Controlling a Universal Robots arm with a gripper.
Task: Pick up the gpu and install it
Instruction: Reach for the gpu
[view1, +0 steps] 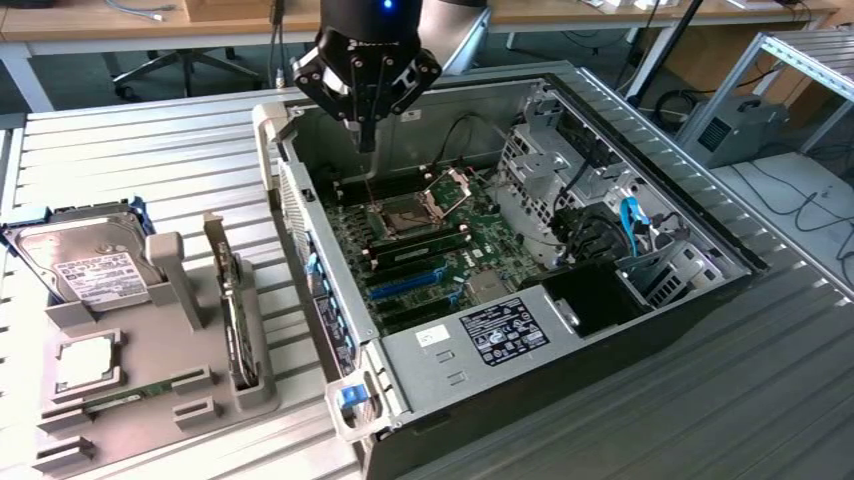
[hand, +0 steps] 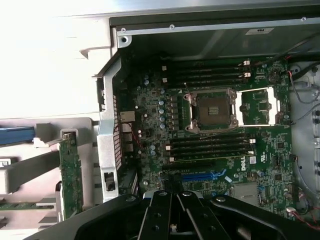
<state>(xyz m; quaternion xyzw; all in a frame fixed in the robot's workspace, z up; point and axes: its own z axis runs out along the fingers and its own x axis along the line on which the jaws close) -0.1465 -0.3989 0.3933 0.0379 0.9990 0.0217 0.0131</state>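
The gpu (view1: 238, 325) is a slim rectangular card standing upright on 1 long edge in a slot of the grey holder (view1: 174, 345) on the table (view1: 134, 160). It sits just to the exterior view's left of the open computer case (view1: 534, 330) and does not touch it. Its long silver bracket (view1: 212, 250) rises at the end farther from the exterior camera, and the wrist view shows its green circuit board (hand: 70, 175) dotted with small components, with nothing gripping the card.
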